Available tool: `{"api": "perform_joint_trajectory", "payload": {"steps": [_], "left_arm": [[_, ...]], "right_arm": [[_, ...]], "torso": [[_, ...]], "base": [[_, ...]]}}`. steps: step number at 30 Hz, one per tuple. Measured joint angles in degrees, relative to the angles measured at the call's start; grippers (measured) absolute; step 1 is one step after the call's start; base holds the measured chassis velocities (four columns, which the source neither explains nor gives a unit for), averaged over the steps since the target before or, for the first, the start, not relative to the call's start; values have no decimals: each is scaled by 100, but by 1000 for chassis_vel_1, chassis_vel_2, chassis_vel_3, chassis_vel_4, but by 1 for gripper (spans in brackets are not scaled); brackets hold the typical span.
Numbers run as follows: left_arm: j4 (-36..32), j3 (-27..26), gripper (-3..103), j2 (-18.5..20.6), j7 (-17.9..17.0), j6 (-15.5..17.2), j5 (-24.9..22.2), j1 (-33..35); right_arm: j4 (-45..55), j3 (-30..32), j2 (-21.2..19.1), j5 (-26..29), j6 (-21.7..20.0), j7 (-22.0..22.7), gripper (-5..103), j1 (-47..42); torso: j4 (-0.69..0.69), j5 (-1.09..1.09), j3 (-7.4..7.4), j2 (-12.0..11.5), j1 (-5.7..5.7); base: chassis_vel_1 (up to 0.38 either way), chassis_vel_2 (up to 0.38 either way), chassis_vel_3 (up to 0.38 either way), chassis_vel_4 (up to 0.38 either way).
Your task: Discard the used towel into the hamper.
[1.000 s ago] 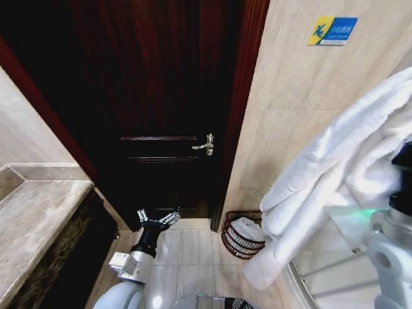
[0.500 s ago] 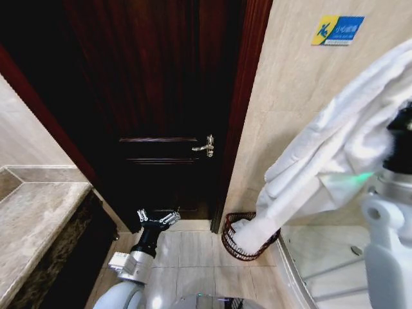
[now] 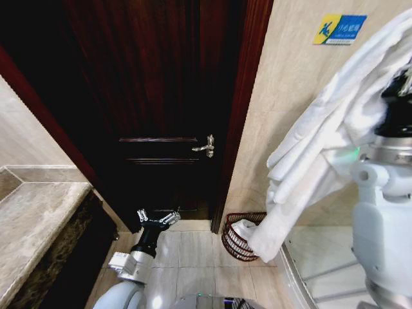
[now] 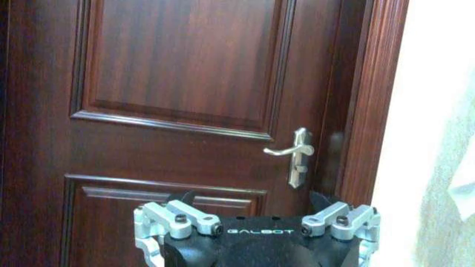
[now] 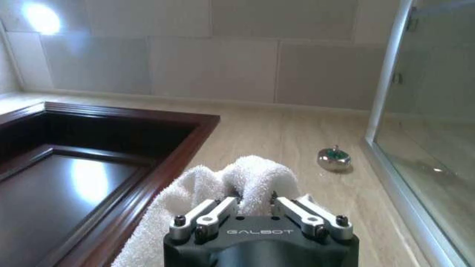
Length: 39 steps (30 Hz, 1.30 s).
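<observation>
A big white towel (image 3: 322, 141) hangs from my right gripper (image 5: 252, 203), which is shut on a fold of it (image 5: 248, 175), high at the right of the head view. The towel's lower end (image 3: 264, 244) dangles at the right rim of the hamper (image 3: 232, 243), a small dark wire basket on the floor beside the door frame. Something white (image 3: 242, 228) lies inside the hamper. My left gripper (image 3: 158, 219) is open and idle, low over the floor tiles and facing the door.
A dark wooden door with a silver handle (image 3: 205, 146) fills the middle. A marble counter (image 3: 38, 212) stands at the left and a glass shower screen (image 3: 322, 273) at the lower right. Beige tiled floor (image 3: 187, 251) lies between the left gripper and the hamper.
The right arm has risen with the towel. The towel's lower end rose from beside the hamper to its right rim. The left arm stayed still.
</observation>
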Motion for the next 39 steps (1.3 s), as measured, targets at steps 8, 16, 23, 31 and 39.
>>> {"api": "perform_joint_trajectory", "payload": {"steps": [8, 16, 23, 31, 39], "left_arm": [[0, 0, 100, 0, 0, 0, 0, 0], [0, 0, 100, 0, 0, 0, 0, 0], [0, 1, 100, 0, 0, 0, 0, 0], [0, 0, 100, 0, 0, 0, 0, 0], [0, 0, 100, 0, 0, 0, 0, 0]], "right_arm": [[-493, -330, 309, -40, 81, -61, 10, 467], [-742, -471, 605, -98, 266, -203, 10, 442], [-580, -368, 1051, -237, 471, -264, 10, -430], [-573, -237, 1188, -289, 642, -328, 10, -1040], [-486, -119, 1342, -296, 817, -444, 10, -1708]], "torso": [[1, -1, 0, 0, 0], [1, -2, -1, 0, 0], [1, -1, -1, 0, 0], [0, 0, -1, 0, 0], [1, 0, -1, 0, -1]], "base": [[0, 0, 0, 0], [0, 0, 0, 0], [0, 0, 0, 0], [0, 0, 0, 0], [0, 0, 0, 0]]}}
